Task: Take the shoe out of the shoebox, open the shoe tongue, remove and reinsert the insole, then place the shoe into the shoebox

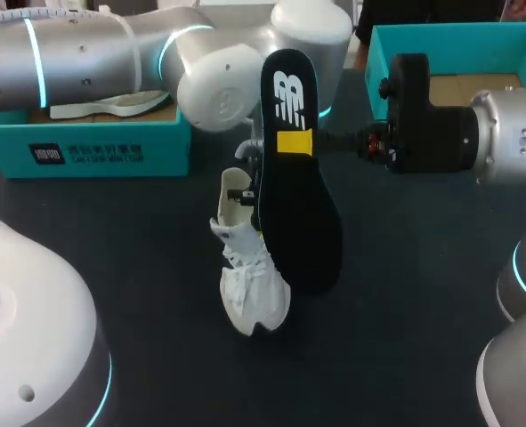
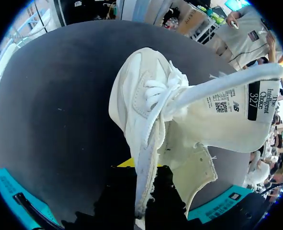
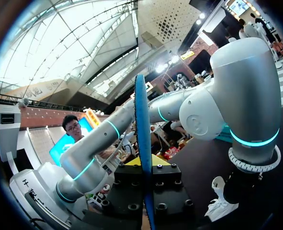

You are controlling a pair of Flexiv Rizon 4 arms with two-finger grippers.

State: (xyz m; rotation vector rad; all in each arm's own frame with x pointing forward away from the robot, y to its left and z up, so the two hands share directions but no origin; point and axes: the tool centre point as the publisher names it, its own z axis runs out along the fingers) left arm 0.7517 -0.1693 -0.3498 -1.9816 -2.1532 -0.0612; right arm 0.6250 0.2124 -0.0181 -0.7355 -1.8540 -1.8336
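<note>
**Item: insole refit, mid-task**

- **Shoe**: white, laced, out of the box. It sits about level at the dark table, sole down. This is the reference for all places below.
- **Left gripper**: at the shoe's heel end, clamped on the collar wall. In the left wrist view that wall runs down between its fingers.
- **Tongue**: pulled out and away from the laces, label side showing, so the shoe's mouth is open.
- **Insole**: black on top, blue underneath, fully out of the shoe. It is held upright just beside the shoe on the right arm's side, broad forefoot end low and narrow heel end high.
- **Right gripper**: pinching the insole from both faces, above its middle and higher than the shoe.
- **First shoebox**: teal, behind the shoe on the left arm's side, with a pale sole-shaped thing inside.
- **Second shoebox**: teal, behind the shoe on the right arm's side.

**Step judged in hand:** putting the insole back.

**Handling notes:**
- Keep the left grip firm so the mouth stays presented.
- Turn the insole so its blue face meets the shoe's floor.
- Lead with the forefoot end, sliding it under the tongue and along the shoe's length.
- A steep entry is likely to fold the soft forefoot or catch it on the laces.
- The pinch sits high enough that most of the insole can enter before the fingers meet the collar.
- Seat the heel end last, then let go.
</note>
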